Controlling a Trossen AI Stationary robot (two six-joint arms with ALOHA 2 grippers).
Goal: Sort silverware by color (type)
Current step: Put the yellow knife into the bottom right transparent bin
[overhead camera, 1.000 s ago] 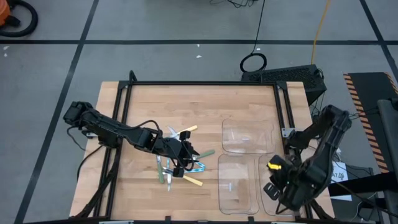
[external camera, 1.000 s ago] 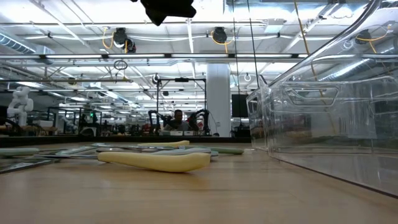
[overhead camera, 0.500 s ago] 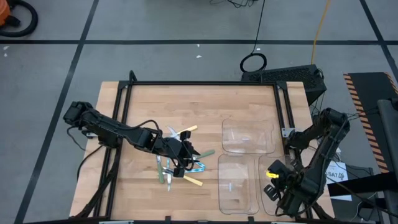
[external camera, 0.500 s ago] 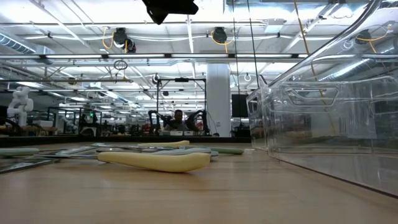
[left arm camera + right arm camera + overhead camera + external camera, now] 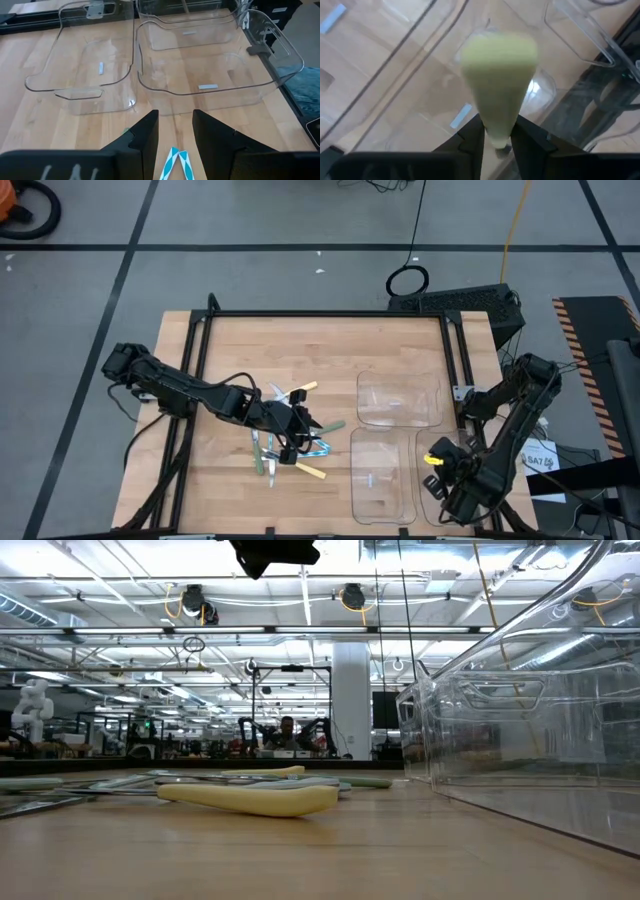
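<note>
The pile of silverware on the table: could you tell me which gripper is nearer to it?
Left. The left gripper is directly over the pile of silverware; the right gripper, holding a yellow-handled utensil, is over the clear trays.

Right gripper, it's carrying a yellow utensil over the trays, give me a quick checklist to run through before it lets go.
1. Yellow-handled utensil between the right gripper fingers: ok, the handle stands between them.
2. Gripper above a clear tray, not bare table: ok, it is over the near right tray.
3. Jaws firmly closed on the handle: cannot tell.
4. That tray free of other colors: ok, only clear plastic and a label show under the utensil.
5. Left gripper out of the way: ok, it is over the silverware pile, apart from the trays.
6. Utensil low enough for a gentle drop: cannot tell.
</note>
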